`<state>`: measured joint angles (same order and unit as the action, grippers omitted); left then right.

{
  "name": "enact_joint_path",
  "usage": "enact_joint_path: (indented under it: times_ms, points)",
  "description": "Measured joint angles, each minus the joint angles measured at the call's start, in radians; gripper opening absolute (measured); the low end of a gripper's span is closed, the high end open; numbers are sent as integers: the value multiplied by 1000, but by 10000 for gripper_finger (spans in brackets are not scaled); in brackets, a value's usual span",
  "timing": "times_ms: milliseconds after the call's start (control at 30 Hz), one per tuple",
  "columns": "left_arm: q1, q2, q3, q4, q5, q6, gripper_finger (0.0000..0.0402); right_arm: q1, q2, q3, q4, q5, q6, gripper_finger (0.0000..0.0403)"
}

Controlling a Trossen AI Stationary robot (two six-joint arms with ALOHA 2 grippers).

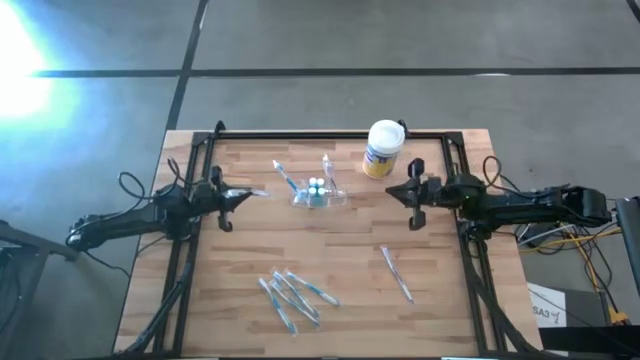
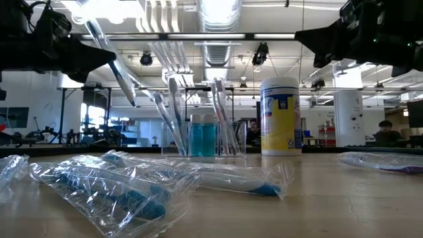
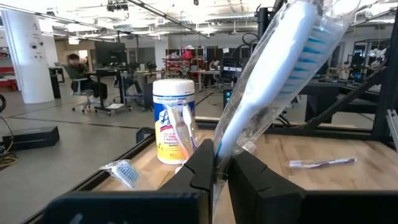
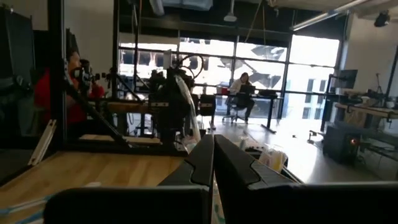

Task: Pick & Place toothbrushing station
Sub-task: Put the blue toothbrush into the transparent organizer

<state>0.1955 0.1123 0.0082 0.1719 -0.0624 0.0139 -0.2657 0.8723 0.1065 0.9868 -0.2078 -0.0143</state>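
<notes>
The left gripper (image 3: 219,163), at the left of the high view, pinches a plastic-wrapped white toothbrush with blue bristles (image 3: 283,78) between its dark fingers, above the table. The right gripper (image 1: 412,196), at the right, has its fingers pressed together, holding nothing. The small clear plastic toothbrushing station (image 1: 318,193) sits at upper centre of the wooden table (image 1: 350,270), near the white cylindrical canister (image 1: 383,149).
</notes>
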Motion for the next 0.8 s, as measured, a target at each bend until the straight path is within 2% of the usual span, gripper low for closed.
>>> enact_joint_path:
  times_ms: [267, 467, 633, 800]
  points:
    - [1, 0, 2, 18, 21, -8, 25, -1, -94, -59, -2, 5, -35, 8]
    - [1, 4, 38, 12, 64, -16, 25, -1, -99, -62, -2, 9, -54, 8]
    - [0, 35, 137, 18, 65, 30, 25, -1, -83, -48, -3, 10, -49, 8]
    - [2, 143, 253, 9, 65, 113, 25, -1, -68, -39, -3, 27, -62, 8]
